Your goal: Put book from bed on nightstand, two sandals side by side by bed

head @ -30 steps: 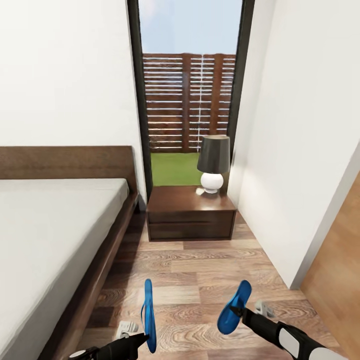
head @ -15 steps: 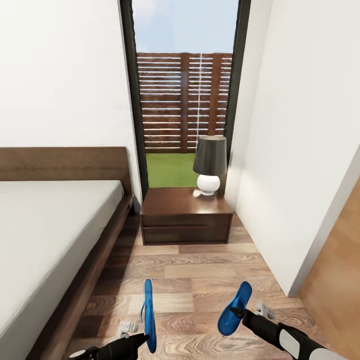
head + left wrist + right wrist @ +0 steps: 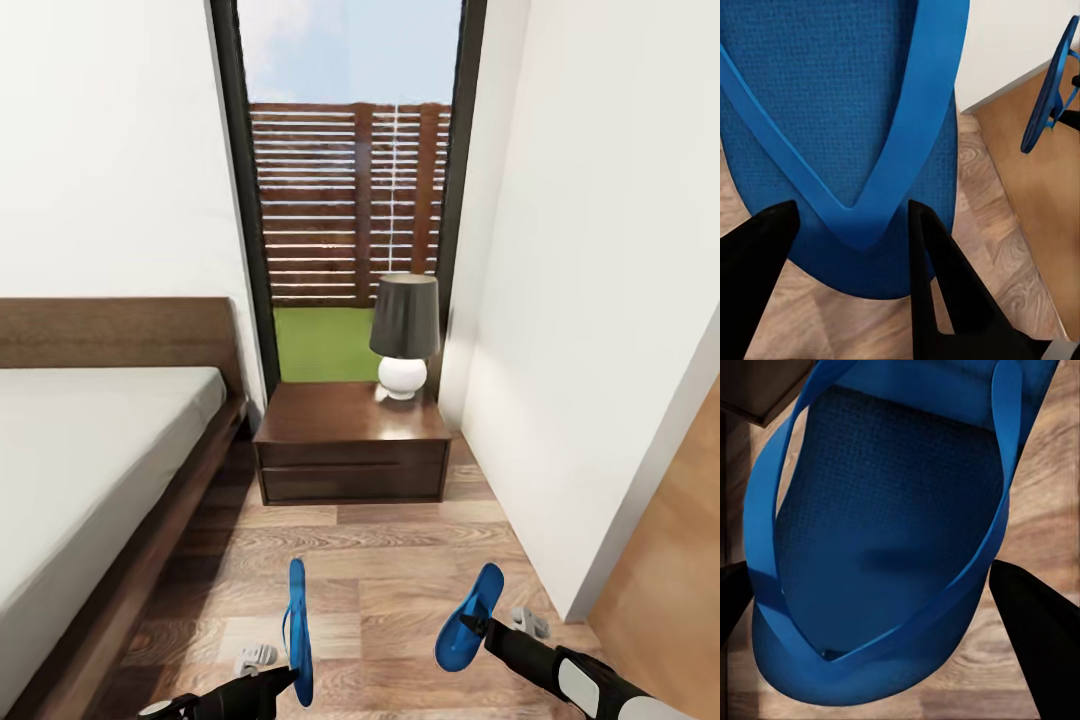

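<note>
Bright blue flat sandals (image 3: 297, 630), one clamped upright in each gripper (image 3: 290, 672), above plank floor (image 3: 390, 560)

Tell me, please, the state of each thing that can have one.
Left sandal: held off the floor, on edge, in the left gripper.
Right sandal: held up, tilted, in the right gripper.
Nightstand drawers: closed.
Lamp: upright on the nightstand.
Bed: mattress bare.
</note>
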`<state>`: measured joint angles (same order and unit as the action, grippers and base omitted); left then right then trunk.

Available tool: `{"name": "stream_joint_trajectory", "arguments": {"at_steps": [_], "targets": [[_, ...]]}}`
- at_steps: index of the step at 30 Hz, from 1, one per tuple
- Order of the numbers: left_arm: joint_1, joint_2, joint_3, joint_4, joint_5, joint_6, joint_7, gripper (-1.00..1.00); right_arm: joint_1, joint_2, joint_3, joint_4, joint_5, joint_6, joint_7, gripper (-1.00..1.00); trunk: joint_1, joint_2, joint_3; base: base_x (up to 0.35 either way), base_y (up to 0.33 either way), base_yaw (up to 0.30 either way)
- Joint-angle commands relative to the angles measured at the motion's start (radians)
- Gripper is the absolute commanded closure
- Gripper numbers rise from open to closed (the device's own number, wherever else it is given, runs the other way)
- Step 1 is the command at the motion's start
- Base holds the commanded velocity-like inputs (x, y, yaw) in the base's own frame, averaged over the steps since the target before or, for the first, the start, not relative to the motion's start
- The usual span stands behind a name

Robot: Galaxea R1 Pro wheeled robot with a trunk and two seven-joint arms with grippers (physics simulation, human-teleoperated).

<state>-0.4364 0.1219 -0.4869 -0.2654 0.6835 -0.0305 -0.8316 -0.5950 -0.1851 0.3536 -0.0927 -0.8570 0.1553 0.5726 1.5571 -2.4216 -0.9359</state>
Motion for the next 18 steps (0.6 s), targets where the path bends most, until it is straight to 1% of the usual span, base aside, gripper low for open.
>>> {"name": "stream_joint_trajectory", "arguments": {"at_steps": [1, 15, 18], "targets": [[-0.001, 0.001, -0.007, 0.0, 0.008, -0.003, -0.001, 1.0, -0.001, 0.0, 0.004, -0.001, -0.011, 0.007, 0.001, 1.0, 0.0, 0.0, -0.001, 0.222, -0.227, 0.0], [-0.001, 0.001, -0.007, 0.0, 0.008, -0.003, -0.001, 1.0, 0.0, -0.001, 0.004, -0.001, -0.011, 0.007, 0.001, 1.0, 0.0, 0.0, -0.001, 0.221, -0.226, 0.0], [-0.001, 0.001, -0.007, 0.0, 0.008, -0.003, -0.001, 1.0, 0.0, 0.0, 0.004, -0.001, -0.011, 0.007, 0.001, 1.0, 0.0, 0.0, -0.001, 0.037, -0.043, 0.094]]}}
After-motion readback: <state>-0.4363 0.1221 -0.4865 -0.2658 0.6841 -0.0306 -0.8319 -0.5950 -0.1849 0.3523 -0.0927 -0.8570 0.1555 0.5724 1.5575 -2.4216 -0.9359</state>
